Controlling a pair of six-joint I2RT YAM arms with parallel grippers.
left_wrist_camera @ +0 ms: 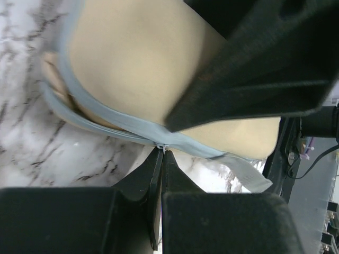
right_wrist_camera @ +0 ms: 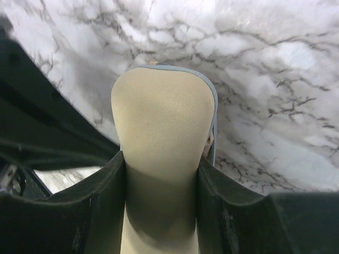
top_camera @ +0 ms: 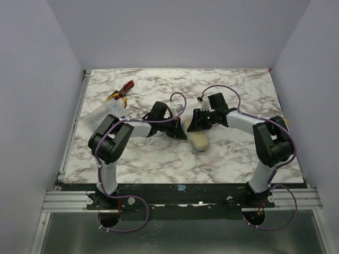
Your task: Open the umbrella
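The umbrella (top_camera: 199, 139) lies folded mid-table as a beige fabric bundle with a grey-blue zip band along its edge. In the left wrist view its beige side (left_wrist_camera: 132, 58) fills the top, with the grey-blue band (left_wrist_camera: 106, 119) under it. My left gripper (left_wrist_camera: 162, 152) is shut, its tips pinching a small metal zip pull (left_wrist_camera: 162, 145) on that band. It sits at the umbrella's left side (top_camera: 181, 130). My right gripper (right_wrist_camera: 161, 169) is shut on the umbrella's beige body (right_wrist_camera: 161, 111), one finger on each side, and holds its far end (top_camera: 197, 126). Shaft, handle and strap are hidden.
Red-and-yellow pliers (top_camera: 121, 91) lie at the back left of the marble table (top_camera: 159, 159). A clear plastic piece (top_camera: 102, 114) lies near the left edge. My right gripper's black body (left_wrist_camera: 254, 69) crowds the left wrist view.
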